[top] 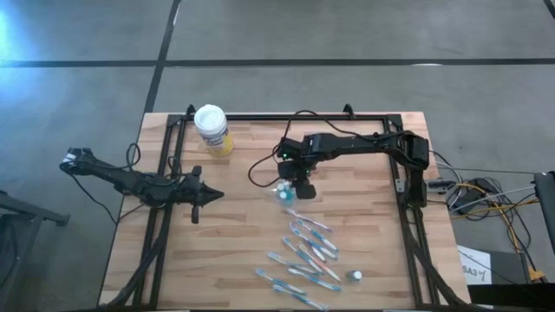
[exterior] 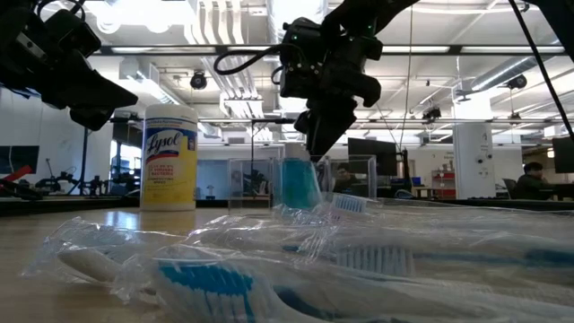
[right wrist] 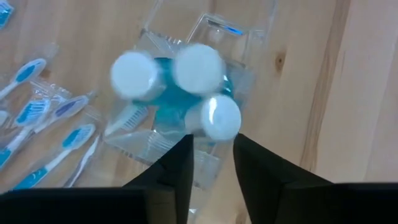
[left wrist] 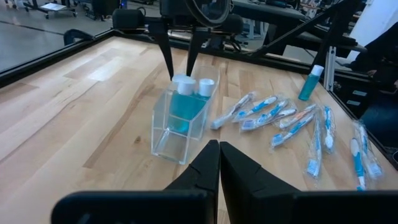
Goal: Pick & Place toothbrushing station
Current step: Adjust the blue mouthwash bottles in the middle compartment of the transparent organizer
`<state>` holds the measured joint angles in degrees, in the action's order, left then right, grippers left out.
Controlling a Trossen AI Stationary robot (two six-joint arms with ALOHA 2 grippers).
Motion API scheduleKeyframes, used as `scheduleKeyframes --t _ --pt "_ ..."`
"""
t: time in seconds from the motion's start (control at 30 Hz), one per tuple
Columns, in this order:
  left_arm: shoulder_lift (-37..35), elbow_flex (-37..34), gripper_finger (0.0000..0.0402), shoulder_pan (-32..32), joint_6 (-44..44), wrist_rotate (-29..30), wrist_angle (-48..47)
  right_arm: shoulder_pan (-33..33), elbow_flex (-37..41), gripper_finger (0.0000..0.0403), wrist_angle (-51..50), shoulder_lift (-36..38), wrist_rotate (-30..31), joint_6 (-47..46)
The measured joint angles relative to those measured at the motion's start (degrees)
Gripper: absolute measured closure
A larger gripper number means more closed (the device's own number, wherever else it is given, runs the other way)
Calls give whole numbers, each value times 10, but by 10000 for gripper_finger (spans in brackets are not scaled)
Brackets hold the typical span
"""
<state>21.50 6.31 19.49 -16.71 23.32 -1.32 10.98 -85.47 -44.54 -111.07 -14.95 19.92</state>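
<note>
A small clear plastic pouch (left wrist: 180, 134), box-shaped, stands on the table's middle (top: 284, 192) with three white-capped blue tubes (right wrist: 186, 68) upright in it. My right gripper (right wrist: 212, 146) slants down from above, its fingers apart on either side of the nearest tube's white cap (right wrist: 221, 118). Several wrapped blue-and-white toothbrushes (top: 308, 251) lie flat toward the near right. Another tube (top: 355, 276) stands alone to the right of them. My left gripper (left wrist: 219, 155) is shut and holds nothing, hovering left of the pouch (top: 208, 195). My right gripper has its fingertips (left wrist: 171, 74) level with one tube's white cap (right wrist: 221, 118), one on each side, coming steeply from above. Whether the fingers touch the cap, I cannot tell. The tube stands upright in the pouch, which rests on the table.
A white-lidded yellow canister (top: 212, 130) stands at the far left of the table top. A black frame (top: 403, 186) runs along the table's far and side edges. Bare wood (top: 234, 251) lies between my left gripper and the toothbrushes.
</note>
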Motion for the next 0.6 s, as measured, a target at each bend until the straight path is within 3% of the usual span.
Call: scheduleKeyframes --t 0.27,0.43,0.6 --pt "0 0 385 0 0 0 0 0 0 342 0 0 -1 2" --pt "0 0 385 0 0 0 0 0 0 336 -5 5 -10 11" --pt "0 0 385 0 0 0 0 -2 1 314 0 20 -64 22"
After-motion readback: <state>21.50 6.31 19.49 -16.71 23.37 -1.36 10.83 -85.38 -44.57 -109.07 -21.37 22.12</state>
